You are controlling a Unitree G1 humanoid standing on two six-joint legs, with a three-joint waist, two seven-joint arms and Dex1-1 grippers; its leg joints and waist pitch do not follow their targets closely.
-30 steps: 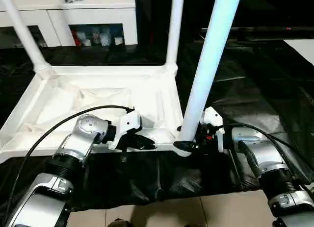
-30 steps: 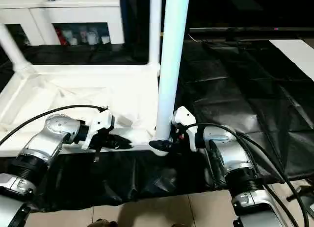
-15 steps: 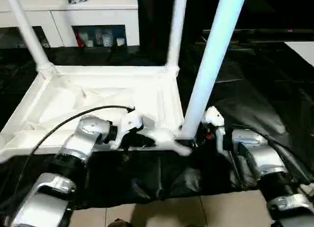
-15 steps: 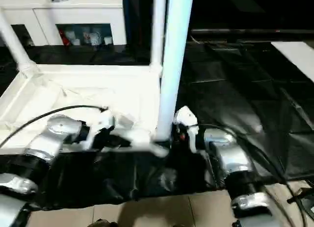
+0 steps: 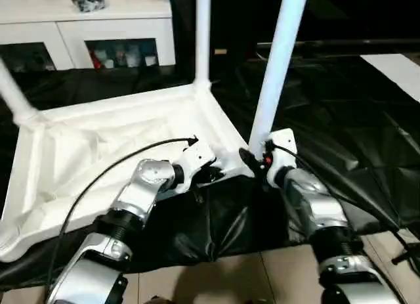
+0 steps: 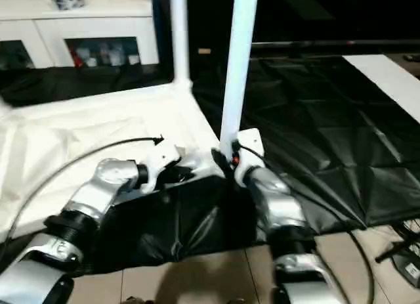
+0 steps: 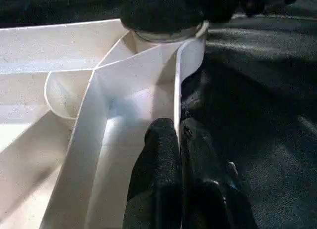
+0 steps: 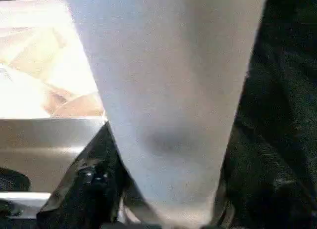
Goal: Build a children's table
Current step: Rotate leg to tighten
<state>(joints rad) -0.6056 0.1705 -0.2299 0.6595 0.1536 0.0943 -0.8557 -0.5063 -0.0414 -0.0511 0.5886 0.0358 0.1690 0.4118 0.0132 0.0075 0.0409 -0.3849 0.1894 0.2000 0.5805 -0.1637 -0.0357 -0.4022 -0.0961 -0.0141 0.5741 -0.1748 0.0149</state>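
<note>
The white tabletop [image 5: 98, 140] lies upside down on the black-covered work table, ribbed underside up and turned askew. Three white legs stand in its corner sockets: one at the far left [image 5: 13, 94], one at the far right [image 5: 201, 35], one at the near right [image 5: 279, 61]. My left gripper [image 5: 211, 175] is shut on the tabletop's near rim just beside the near right socket; in the left wrist view its fingers [image 7: 158, 155] pinch the thin rim wall. My right gripper [image 5: 251, 161] is shut on the near right leg [image 8: 168, 90] close to its base.
A white glass-door cabinet [image 5: 98, 28] stands behind the work table at the back left. Wrinkled black cover [image 5: 341, 120] spreads to the right, with a white panel [image 5: 394, 64] at its far right. Tiled floor [image 5: 230, 278] shows below the table's front edge. A black cable [image 5: 118, 169] arcs over my left forearm.
The tabletop has swung round on the work table, so its near edge now runs at a slant. Both grippers kept their hold and moved with it. The camera has shifted too.
</note>
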